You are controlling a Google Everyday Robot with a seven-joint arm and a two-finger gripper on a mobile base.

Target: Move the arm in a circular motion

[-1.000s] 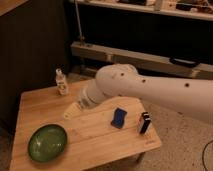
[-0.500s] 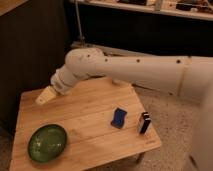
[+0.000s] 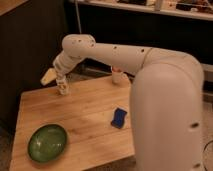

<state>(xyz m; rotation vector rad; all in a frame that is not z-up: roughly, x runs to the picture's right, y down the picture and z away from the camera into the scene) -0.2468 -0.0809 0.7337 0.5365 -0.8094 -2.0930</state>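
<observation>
The arm (image 3: 115, 52) has swung its hand (image 3: 48, 76) far behind the green bowl (image 3: 47, 142), tracing the circle; the hand's state cannot be told.

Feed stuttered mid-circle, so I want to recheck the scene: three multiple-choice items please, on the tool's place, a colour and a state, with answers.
1. The tool is: A over the bowl; B near the table's far left corner; C over the blue object.
2. The bowl is: A red; B green; C white.
3. The blue object: A lies on the table; B is held by the tool; C sits in the bowl.
Answers: 1 B, the arm's tan tip is by that corner; 2 B, it looks green; 3 A, it rests alone on the wood.
</observation>
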